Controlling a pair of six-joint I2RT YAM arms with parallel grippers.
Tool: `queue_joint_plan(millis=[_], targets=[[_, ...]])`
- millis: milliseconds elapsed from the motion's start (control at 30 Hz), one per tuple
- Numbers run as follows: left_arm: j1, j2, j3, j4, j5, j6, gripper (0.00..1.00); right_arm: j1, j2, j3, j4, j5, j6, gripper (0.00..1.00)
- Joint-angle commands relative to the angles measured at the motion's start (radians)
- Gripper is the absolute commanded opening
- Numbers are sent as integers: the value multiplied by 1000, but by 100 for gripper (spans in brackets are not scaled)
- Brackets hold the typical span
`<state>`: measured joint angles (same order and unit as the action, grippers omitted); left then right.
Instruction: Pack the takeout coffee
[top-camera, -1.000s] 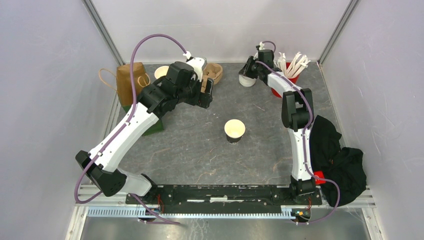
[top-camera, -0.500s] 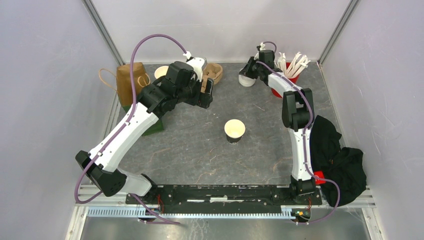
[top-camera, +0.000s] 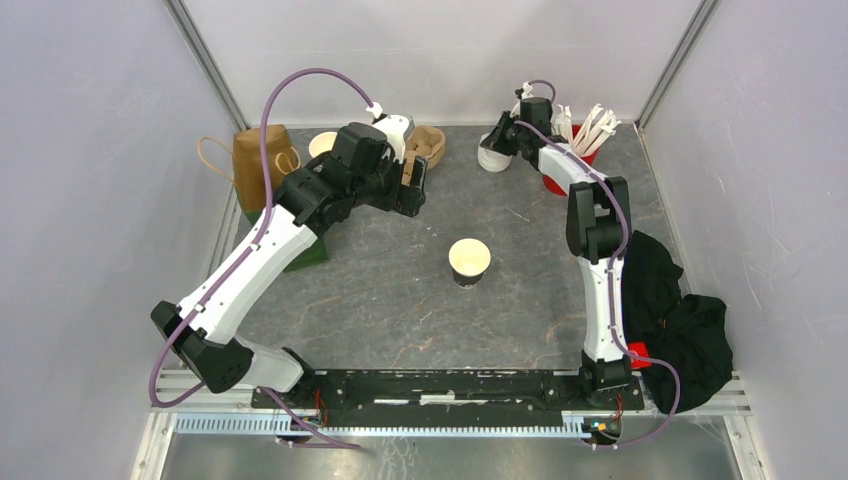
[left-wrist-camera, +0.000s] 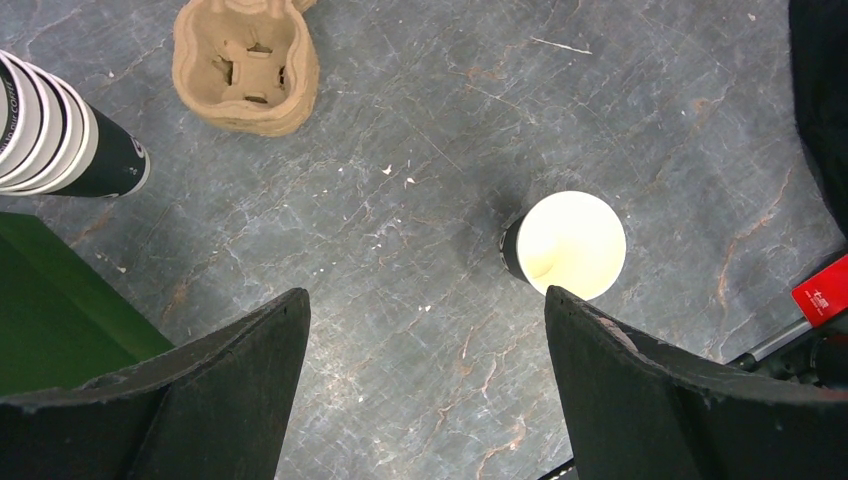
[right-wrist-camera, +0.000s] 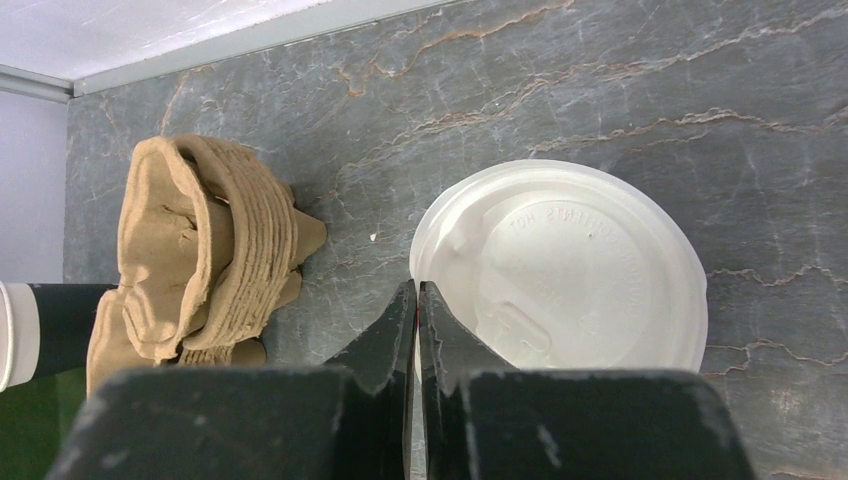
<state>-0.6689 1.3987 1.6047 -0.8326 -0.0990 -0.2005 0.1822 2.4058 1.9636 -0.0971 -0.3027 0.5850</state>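
The gray table (top-camera: 400, 300) fills the middle of the top view. A black cloth (top-camera: 680, 320) lies at its right edge. A brown paper bag (top-camera: 255, 160) stands at the upper left.

The left gripper (left-wrist-camera: 425, 300) hangs over the upper middle of the table. Its two fingers are spread wide apart and hold nothing.

The right gripper (right-wrist-camera: 417, 290) reaches to the upper right of the top view. Its fingers are squeezed together on the left rim of the top lid (right-wrist-camera: 560, 265), a round white one lying flat on a small pile.

A pile of brown cardboard cup trays (right-wrist-camera: 200, 250) lies left of the lids. A stack of cups (left-wrist-camera: 60, 140) sits at the left edge of the left wrist view.

The coffee cup (top-camera: 469, 262) stands alone near the middle of the table, well apart from both grippers. It is dark outside and cream inside. It stands straight up, its long side running up and down and its open mouth pointing up, with no lid on it.
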Motion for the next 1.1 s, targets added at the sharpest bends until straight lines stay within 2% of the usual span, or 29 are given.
queue_joint_plan(millis=[0,267,367,600,700,733,1067], targets=[[5,0,24,11,18,-2,93,-3,-97,-16,18,5,-23,6],[6,-3,22,15,29,-4,93,-4,-110,-24,10,11,-31,12],[6,-4,22,16,32,-5,93,-3,-105,-23,13,2,-30,0],[6,-1,22,16,36,-4,93,-5,-90,0,5,5,-40,0],[6,1,23,16,37,-5,93,-5,-80,-2,14,-5,-40,22],[6,0,23,15,37,-5,93,-5,-76,1,15,-7,-37,25],[6,14,37,14,41,-2,93,-2,-35,9,29,-21,-19,34]])
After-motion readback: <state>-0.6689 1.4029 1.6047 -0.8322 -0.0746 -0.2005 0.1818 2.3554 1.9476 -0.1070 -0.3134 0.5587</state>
